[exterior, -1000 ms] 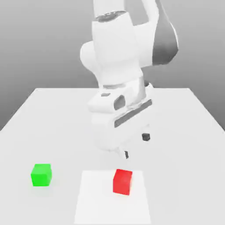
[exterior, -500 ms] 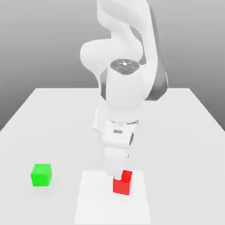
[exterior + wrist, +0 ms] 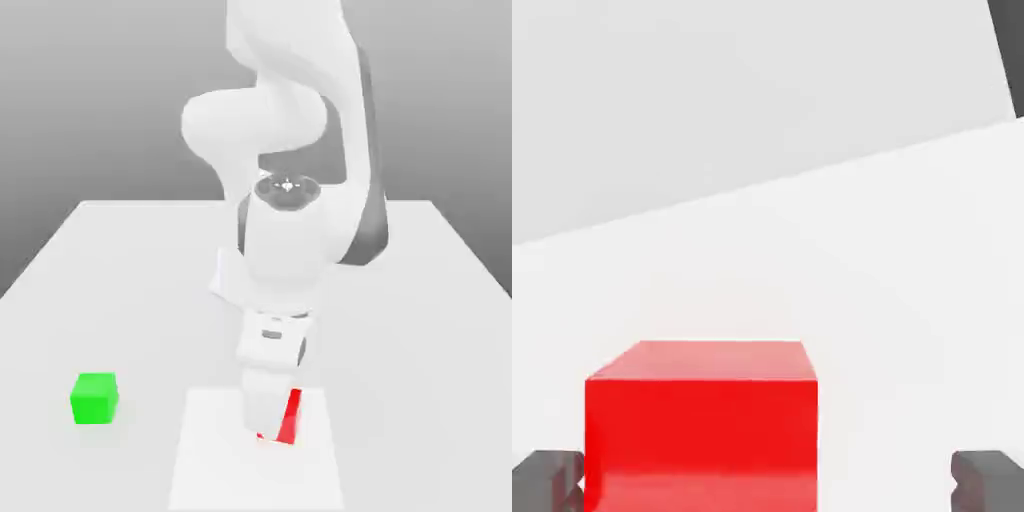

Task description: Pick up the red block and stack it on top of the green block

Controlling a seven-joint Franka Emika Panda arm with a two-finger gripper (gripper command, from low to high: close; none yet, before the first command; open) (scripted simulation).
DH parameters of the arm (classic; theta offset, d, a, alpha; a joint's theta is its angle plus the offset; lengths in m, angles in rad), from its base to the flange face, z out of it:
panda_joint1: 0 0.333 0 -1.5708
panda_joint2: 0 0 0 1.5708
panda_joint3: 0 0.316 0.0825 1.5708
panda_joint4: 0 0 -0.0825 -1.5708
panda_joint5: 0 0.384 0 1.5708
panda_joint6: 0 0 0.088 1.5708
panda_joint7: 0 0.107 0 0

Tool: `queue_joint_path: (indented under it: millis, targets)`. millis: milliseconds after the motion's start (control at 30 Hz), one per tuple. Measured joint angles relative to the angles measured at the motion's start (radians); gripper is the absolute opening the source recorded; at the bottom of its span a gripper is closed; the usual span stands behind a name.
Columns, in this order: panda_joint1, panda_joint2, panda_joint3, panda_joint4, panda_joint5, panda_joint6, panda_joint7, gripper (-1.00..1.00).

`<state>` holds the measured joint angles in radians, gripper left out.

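Claw (image 3: 768, 480) spread wide, straddling red block (image 3: 702, 420); one dark fingertip (image 3: 547, 478) close beside cube face, other fingertip (image 3: 990, 478) well apart, so block off-centre between them. No grip yet.
Red block (image 3: 290, 420) sits on pale square mat (image 3: 215, 455) on table (image 3: 120, 270), partly hidden behind hand in exterior view.
Green block (image 3: 95, 397) on bare table, well apart toward exterior view's left.
Judgement: cube looks rigid, light, matte, unlikely to slip or crush. Best hold: two opposite flat side faces, mid-height, pads square on. Recentre before closing, otherwise near finger likely nudges or twists block.
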<state>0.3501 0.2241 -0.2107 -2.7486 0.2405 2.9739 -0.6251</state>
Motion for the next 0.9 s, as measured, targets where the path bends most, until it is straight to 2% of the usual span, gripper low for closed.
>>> queue_joint_path:
  millis: [33,67,300,567,733,900]
  targets:
    - [-0.022,0.018,0.027,0.000,0.022,0.014,-0.015,0.00]
    - [-0.035,0.029,0.044,0.000,0.036,0.022,-0.025,-1.00]
    - [-0.034,0.028,0.043,0.000,0.035,0.019,-0.024,-1.00]
    - [0.058,-0.096,-0.092,-0.004,-0.139,-0.074,0.098,-1.00]
    - [0.059,-0.162,-0.113,-0.012,-0.214,-0.126,0.153,-1.00]
    - [0.057,-0.207,-0.117,-0.028,-0.243,-0.165,0.177,-1.00]
